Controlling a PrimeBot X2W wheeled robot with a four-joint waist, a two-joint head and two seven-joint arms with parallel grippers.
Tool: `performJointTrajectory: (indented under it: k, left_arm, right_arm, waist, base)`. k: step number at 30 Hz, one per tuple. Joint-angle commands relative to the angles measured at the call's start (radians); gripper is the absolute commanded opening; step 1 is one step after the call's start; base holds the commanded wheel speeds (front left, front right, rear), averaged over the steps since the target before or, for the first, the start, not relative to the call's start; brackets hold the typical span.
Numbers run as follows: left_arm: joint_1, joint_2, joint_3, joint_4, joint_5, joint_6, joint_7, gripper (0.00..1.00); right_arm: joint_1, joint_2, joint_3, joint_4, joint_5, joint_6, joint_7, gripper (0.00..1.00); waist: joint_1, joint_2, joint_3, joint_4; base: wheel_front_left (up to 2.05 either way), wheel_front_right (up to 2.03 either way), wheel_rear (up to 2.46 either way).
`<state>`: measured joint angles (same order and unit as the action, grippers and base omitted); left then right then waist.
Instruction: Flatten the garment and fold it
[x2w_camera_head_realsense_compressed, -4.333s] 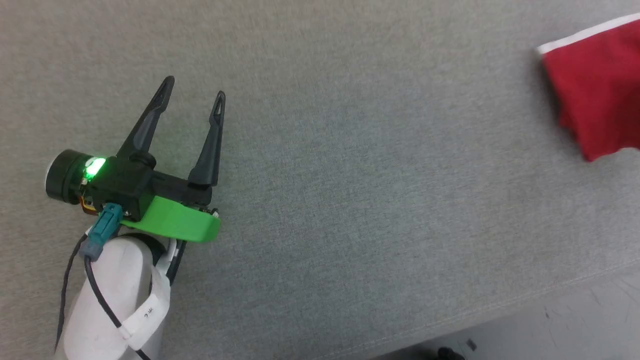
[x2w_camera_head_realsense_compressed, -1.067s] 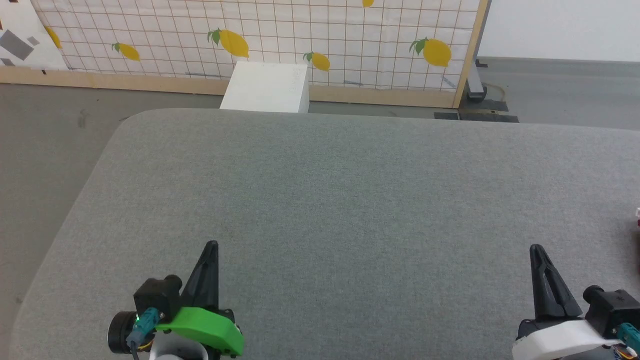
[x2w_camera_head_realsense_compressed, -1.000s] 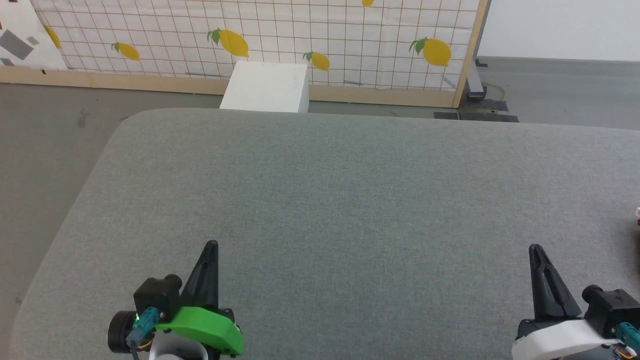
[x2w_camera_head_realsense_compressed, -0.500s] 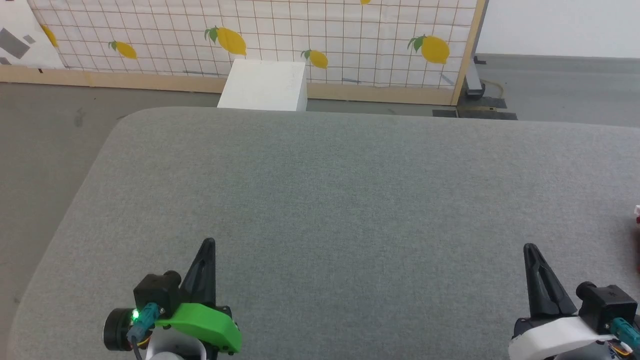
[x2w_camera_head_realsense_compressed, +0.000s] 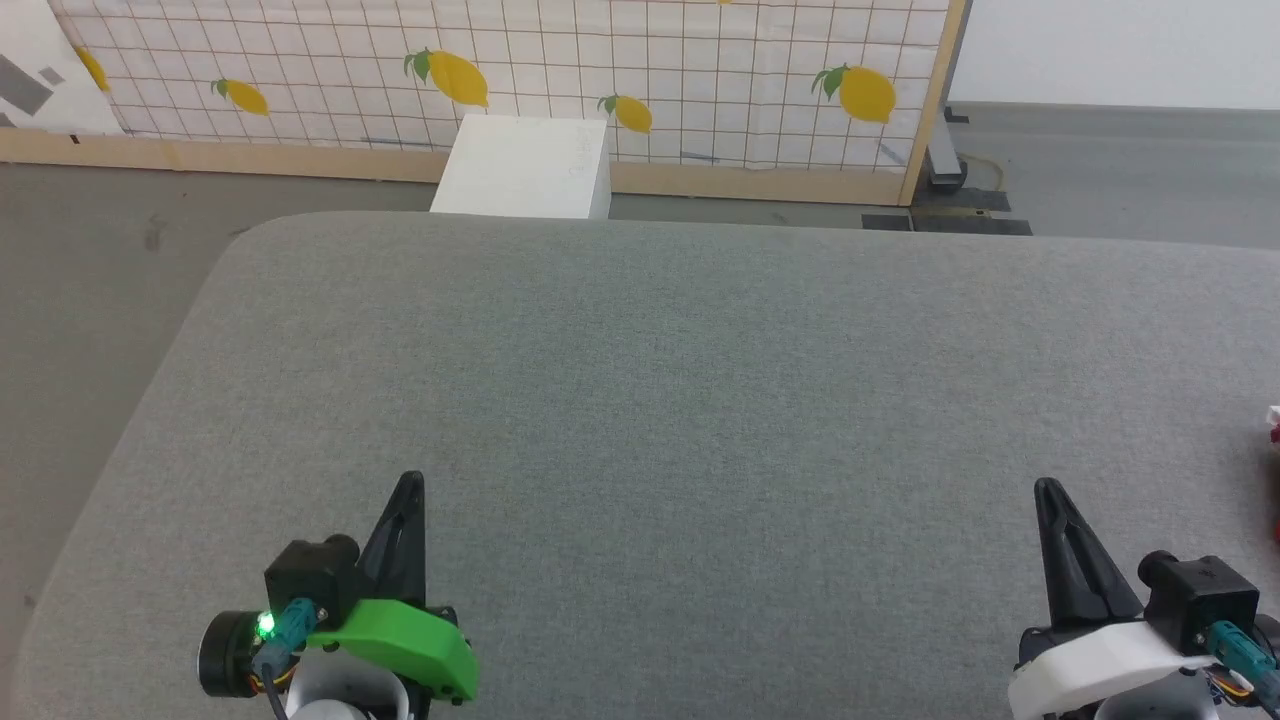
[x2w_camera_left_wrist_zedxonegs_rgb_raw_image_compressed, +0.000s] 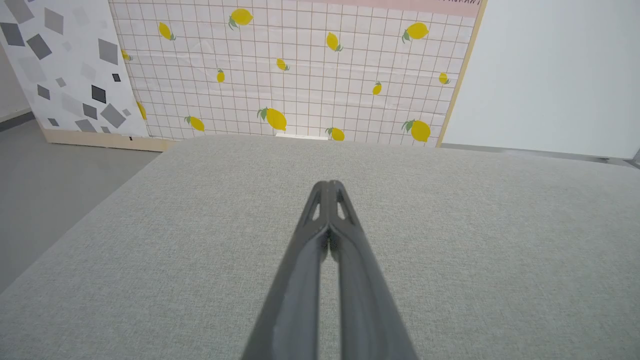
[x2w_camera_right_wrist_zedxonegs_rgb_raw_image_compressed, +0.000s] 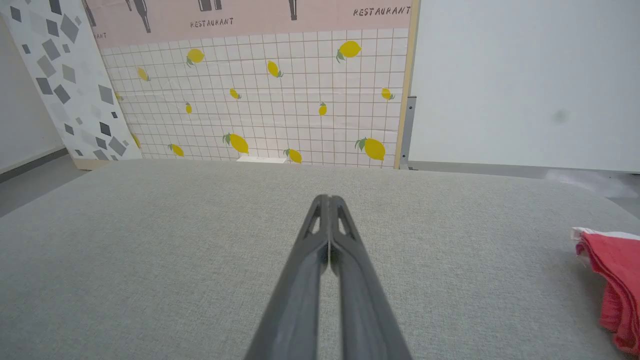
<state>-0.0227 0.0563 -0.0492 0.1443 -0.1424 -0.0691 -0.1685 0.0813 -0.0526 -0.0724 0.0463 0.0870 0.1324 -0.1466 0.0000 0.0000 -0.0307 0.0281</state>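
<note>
Since the head camera's downward look a few seconds back, the view has lifted to take in the broad grey tabletop (x2w_camera_head_realsense_compressed: 640, 380), and the left gripper (x2w_camera_head_realsense_compressed: 408, 486), then spread wide, now has its fingers (x2w_camera_left_wrist_zedxonegs_rgb_raw_image_compressed: 300, 280) pressed together tip to tip, holding nothing, over the tabletop's near edge; the right gripper (x2w_camera_head_realsense_compressed: 1046, 492) matches it, fingers (x2w_camera_right_wrist_zedxonegs_rgb_raw_image_compressed: 299, 290) closed and empty. The garment (x2w_camera_right_wrist_zedxonegs_rgb_raw_image_compressed: 614, 267), red with a white band along its far edge, lies on the tabletop to the right gripper's right, well apart from it, its stacked folded edges facing the fingers; it runs out of frame, so its long axis cannot be told, and no print on it can be read. Beyond the tabletop stands a lemon-print grid backdrop (x2w_camera_head_realsense_compressed: 700, 80) with a white box (x2w_camera_head_realsense_compressed: 525, 170) at its foot; a pink strip (x2w_camera_right_wrist_zedxonegs_rgb_raw_image_compressed: 250, 15) above the lemons reads "RESTAURANT"
</note>
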Motion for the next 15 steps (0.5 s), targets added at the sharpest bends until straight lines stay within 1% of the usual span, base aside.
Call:
performJointTrajectory:
  k: [1, 15]
  left_arm:
    - [0.008, -0.002, 0.003, -0.010, 0.013, 0.007, 0.005, 0.00]
    - [0.011, -0.003, 0.011, -0.033, 0.035, 0.018, 0.033, 0.00]
  right_arm:
    - [-0.016, 0.001, 0.004, -0.007, -0.008, -0.001, 0.006, 0.00]
    - [-0.027, 0.001, 0.015, -0.014, -0.021, -0.001, 0.031, 0.00]
  waist:
    - [0.0000, 0.0000, 0.001, 0.000]
    - [0.0000, 0.0000, 0.006, -0.005]
  base:
    - [0.00, 0.00, 0.00]
    - [0.00, 0.00, 0.00]
